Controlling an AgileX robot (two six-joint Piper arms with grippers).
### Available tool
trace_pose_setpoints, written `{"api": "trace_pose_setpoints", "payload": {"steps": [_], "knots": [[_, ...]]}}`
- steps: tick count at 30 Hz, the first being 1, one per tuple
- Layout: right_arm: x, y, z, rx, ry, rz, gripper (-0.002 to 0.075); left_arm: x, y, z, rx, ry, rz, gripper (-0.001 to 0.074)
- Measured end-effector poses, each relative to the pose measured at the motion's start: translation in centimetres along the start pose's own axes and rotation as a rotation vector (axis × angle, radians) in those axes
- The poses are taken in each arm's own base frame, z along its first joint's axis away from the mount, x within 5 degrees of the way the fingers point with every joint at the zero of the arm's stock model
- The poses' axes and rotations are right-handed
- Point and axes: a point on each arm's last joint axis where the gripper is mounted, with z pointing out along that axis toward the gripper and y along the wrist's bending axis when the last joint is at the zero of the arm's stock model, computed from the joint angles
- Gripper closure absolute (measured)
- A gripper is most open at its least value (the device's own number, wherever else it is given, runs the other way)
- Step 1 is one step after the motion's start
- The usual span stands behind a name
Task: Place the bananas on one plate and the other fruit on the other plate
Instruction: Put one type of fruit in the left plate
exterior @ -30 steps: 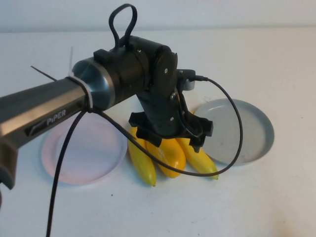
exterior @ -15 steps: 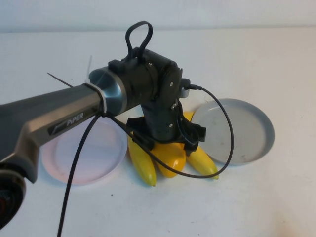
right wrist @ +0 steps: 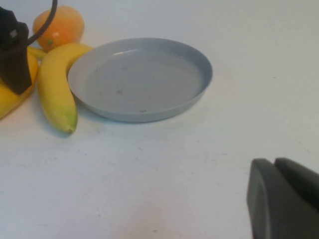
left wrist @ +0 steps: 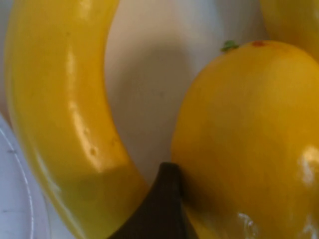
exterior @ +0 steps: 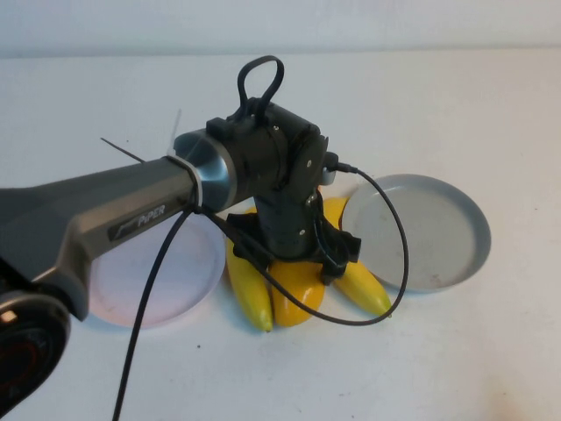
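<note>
**Left arm low over the fruit cluster between the two plates**

The left gripper (exterior: 294, 263) is down among the fruit near the middle of the white desk (exterior: 491, 105), over a plump, glossy orange-yellow oval fruit (exterior: 294, 303). In the left wrist view one dark fingertip (left wrist: 159, 209) sits wedged between that oval fruit (left wrist: 249, 139) and a long, curved, glossy yellow banana (left wrist: 60, 114), touching both. The other finger is out of sight, so whether the jaws are clamped on the fruit cannot be told.

That banana (exterior: 245, 285) lies just beside the round, shallow pale pink plate (exterior: 166, 281), which sits toward the desk's left edge. A second long yellow banana (exterior: 364, 285) lies on the other side of the oval fruit, against the rim of the round, shallow grey-blue plate (exterior: 429, 232), toward the right edge. Both plates hold nothing.

The right wrist view shows a second orange-yellow oval fruit (right wrist: 59, 26) behind the cluster, toward the far edge, beside the grey-blue plate (right wrist: 144, 79).

The right gripper (right wrist: 284, 199) hovers over bare desk, well apart from the plate; only a dark part of it shows, and its jaws are shut on nothing.
</note>
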Motion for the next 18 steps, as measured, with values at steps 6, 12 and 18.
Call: {"api": "trace_pose_setpoints", "payload": {"steps": [6, 12, 18], "knots": [[0.0, 0.0, 0.0, 0.0, 0.0, 0.0, 0.0743, 0.1, 0.0, 0.95, -0.01, 0.024, 0.029, 0.0066], [0.0, 0.0, 0.0, 0.0, 0.0, 0.0, 0.0743, 0.19, 0.04, 0.96, -0.013, 0.034, 0.066, 0.0073], [0.0, 0.0, 0.0, 0.0, 0.0, 0.0, 0.0743, 0.25, 0.07, 0.96, -0.016, 0.042, 0.072, 0.0161]]}}
